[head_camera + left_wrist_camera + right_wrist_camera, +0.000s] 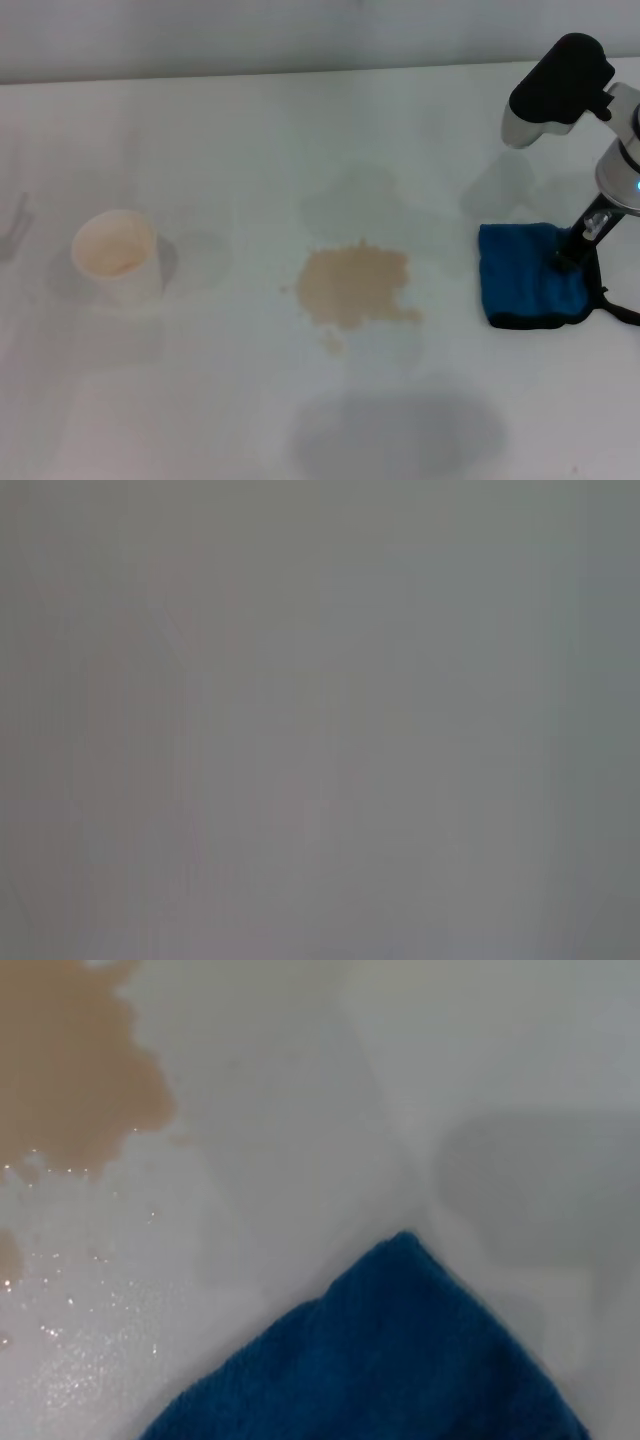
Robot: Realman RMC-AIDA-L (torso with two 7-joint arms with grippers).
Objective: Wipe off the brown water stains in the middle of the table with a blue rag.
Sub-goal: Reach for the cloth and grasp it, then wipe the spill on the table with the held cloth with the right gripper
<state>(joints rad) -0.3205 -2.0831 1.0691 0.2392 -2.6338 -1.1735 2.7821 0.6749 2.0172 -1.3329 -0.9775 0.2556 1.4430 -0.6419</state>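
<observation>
White and smooth, the bench (300, 120) carries a white paper cup (118, 257) on the robot's left, upright, its inside stained tan. Mid-bench lie the brown water stains (355, 285), a flat ragged puddle with small droplets at its near edge. Well right of it lies the blue rag (530, 274), soft, roughly square, black-trimmed. The right claw (572, 256) presses down on its right edge; whether its fingers are apart cannot be told.

The tan stains (355, 285) spread as a ragged puddle mid-table (250, 140), with droplets at the near edge. The blue rag (530, 275), black-trimmed, lies flat to their right, apart.
</observation>
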